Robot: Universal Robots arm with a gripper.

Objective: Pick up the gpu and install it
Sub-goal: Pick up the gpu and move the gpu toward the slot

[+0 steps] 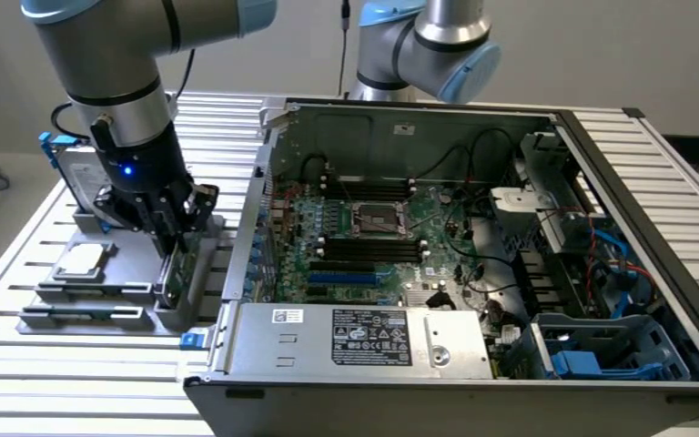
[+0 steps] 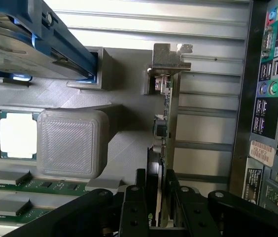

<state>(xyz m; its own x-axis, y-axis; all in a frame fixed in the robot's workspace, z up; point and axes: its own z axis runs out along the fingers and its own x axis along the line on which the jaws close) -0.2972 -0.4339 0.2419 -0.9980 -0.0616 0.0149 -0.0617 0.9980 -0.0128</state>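
Where one gpu (image 2: 162, 131) stands upright, one end effector (image 2: 155, 175) grips it.

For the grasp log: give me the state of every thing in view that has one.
gripper: closed on the gpu, a finger on each face
gpu: upright on edge in the grey holder, not lifted out
computer case: open, motherboard exposed
CPU chip: lying flat in its holder pocket
hard drive: standing on edge at the holder's end
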